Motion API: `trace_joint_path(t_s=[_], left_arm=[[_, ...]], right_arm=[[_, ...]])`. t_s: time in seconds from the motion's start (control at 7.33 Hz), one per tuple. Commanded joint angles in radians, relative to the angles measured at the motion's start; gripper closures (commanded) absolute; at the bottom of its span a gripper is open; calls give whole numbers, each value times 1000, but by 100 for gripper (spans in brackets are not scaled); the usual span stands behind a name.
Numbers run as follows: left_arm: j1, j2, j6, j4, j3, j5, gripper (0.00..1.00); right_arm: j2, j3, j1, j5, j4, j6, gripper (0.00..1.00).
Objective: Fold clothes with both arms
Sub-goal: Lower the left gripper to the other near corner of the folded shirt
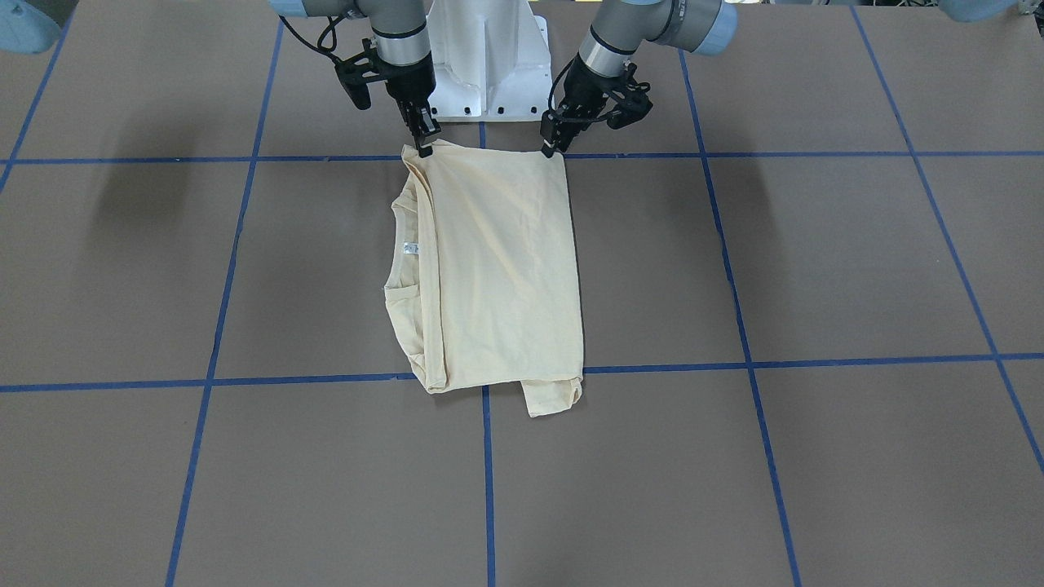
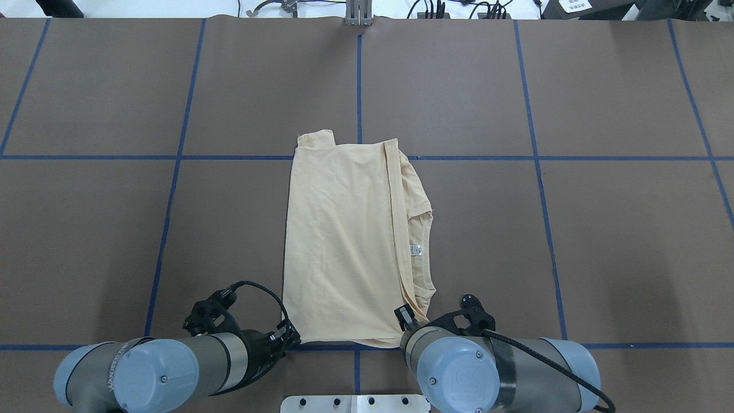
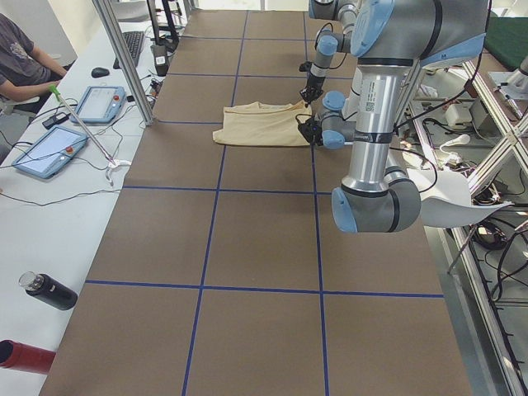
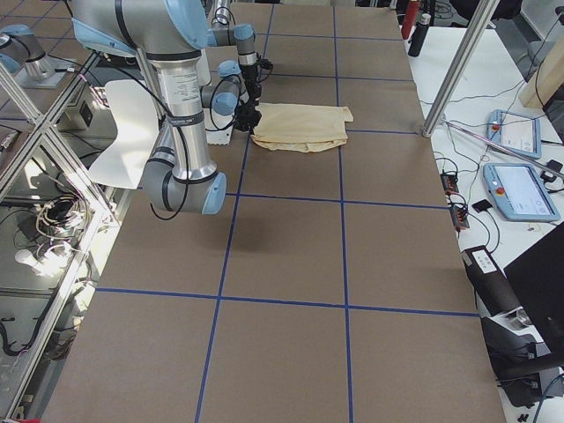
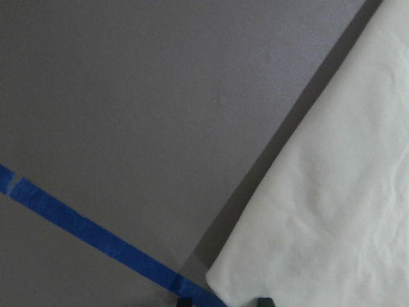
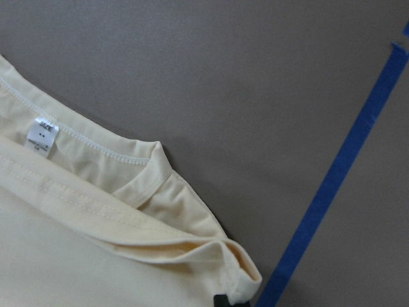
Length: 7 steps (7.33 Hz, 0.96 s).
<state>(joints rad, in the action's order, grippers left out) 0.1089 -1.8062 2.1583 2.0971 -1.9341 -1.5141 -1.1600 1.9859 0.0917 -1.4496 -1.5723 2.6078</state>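
Observation:
The pale yellow T-shirt point(image 1: 497, 269) point(image 2: 344, 241) lies folded into a tall rectangle on the brown table. Its collar and white neck label point(image 2: 416, 249) point(image 6: 42, 136) show along one long side, and a sleeve end pokes out at the far edge. My left gripper point(image 1: 550, 148) point(image 5: 225, 300) is low at one near corner, open a little, with the corner between its tips. My right gripper point(image 1: 424, 147) point(image 6: 231, 302) is at the other near corner, shut on the bunched cloth there. The chest print is hidden.
The white pedestal base point(image 1: 489, 65) stands just behind both grippers. Blue tape lines point(image 2: 359, 86) grid the table. In the exterior left view, control tablets point(image 3: 49, 151), a bottle point(image 3: 48, 290) and a seated person point(image 3: 21, 58) are along the side bench.

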Motion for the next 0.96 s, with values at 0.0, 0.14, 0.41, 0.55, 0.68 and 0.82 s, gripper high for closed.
trace_joint_path(t_s=[0.0, 0.14, 0.41, 0.55, 0.68, 0.82], left_arm=[[11, -1, -11, 0, 9, 2, 58], [12, -1, -11, 0, 10, 2, 60], [12, -1, -6, 0, 12, 2, 100], [11, -1, -5, 0, 12, 2, 100], [12, -2, -5, 0, 7, 0, 100], [15, -4, -5, 0, -12, -1, 100]], right_arm=[[2, 1, 0, -1, -32, 0, 100], [3, 19, 0, -2, -63, -2, 100], [0, 37, 2, -2, -72, -5, 100], [0, 37, -1, -2, -71, -5, 100], [0, 36, -1, -3, -71, -5, 100], [0, 36, -1, -2, -71, -5, 100]])
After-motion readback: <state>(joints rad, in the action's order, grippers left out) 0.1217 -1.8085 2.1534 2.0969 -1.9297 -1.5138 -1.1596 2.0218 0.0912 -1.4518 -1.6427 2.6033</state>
